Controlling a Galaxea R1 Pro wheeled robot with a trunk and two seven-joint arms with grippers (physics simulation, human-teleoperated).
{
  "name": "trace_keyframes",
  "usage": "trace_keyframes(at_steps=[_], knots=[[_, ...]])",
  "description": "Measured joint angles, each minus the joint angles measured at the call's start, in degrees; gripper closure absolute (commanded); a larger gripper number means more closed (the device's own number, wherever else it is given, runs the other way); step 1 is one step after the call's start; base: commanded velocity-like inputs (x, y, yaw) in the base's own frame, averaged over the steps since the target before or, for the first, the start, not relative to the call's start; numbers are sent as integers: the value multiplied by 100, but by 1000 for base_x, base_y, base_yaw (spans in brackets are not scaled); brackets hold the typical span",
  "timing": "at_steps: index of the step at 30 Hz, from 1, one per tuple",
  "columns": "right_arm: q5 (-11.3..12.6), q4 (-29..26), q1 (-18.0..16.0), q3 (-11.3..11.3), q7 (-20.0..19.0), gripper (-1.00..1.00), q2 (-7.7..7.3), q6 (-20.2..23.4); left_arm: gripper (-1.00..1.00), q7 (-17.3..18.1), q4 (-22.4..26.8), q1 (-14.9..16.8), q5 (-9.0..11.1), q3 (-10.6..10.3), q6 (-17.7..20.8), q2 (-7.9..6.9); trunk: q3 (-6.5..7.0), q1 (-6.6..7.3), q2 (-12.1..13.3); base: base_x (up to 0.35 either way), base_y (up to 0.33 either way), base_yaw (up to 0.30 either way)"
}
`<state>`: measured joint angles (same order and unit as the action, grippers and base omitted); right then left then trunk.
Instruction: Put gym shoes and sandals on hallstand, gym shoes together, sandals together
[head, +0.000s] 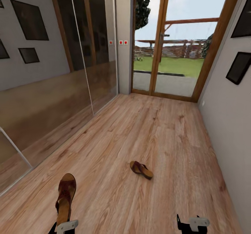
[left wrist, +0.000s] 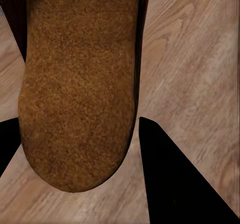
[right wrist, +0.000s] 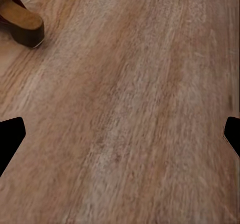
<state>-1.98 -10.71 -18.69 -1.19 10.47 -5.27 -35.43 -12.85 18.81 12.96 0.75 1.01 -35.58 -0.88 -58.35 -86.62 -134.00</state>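
A: Corridor, plank floor (head: 146,129), glass door at the far end, mirrored wardrobe down the left wall. No rack or gym shoes in these frames.

B: Sandals?

A: One is in the left claw (head: 64,225), clamped at the heel end, toe pointing away from the robot, clear of the floor. In the wrist view its insole (left wrist: 80,83) sits between the two fingers (left wrist: 175,184). The other sandal (head: 141,169) lies on the floor ahead, about mid-corridor, flat on its sole as far as I can tell. The right wrist view catches its sole end (right wrist: 22,26).

B: Right claw?

A: Right claw (head: 191,224) spread wide, nothing in it, low over bare floor, well apart from the loose sandal.

B: Handling?

A: My read: light, stiff wooden-looking sole, soft leather straps. Nothing fragile. The sole will not flex, so a squeeze across its width should hold. Straps would sag and let the sandal swing, so avoid them.

B: Grip point for the second one?

A: Across the sole edges near the heel or mid-foot, same as the left. Sole sides look smooth, so slip is the risk. Centre the fingers on the sole and close firmly.
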Motion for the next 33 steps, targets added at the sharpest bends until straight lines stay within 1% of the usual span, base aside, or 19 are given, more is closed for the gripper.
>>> trace_keyframes(at_steps=[5, 9, 33], knots=[[10, -4, 0, 1, 9, -100, 5, 0, 100, -7, 0, -2, 6, 6, -6, 0, 0, 1, 0, 221, -199, 3], [20, -4, -1, -5, 8, -100, 9, 1, 100, -5, 3, 0, 3, 7, -7, -2, 0, 0, 0, 179, -124, 167], [16, 1, -2, 1, 8, -100, 10, 1, 100, -1, 3, -4, -4, 2, -9, -1, 0, -1, 0, 11, -16, 273]])
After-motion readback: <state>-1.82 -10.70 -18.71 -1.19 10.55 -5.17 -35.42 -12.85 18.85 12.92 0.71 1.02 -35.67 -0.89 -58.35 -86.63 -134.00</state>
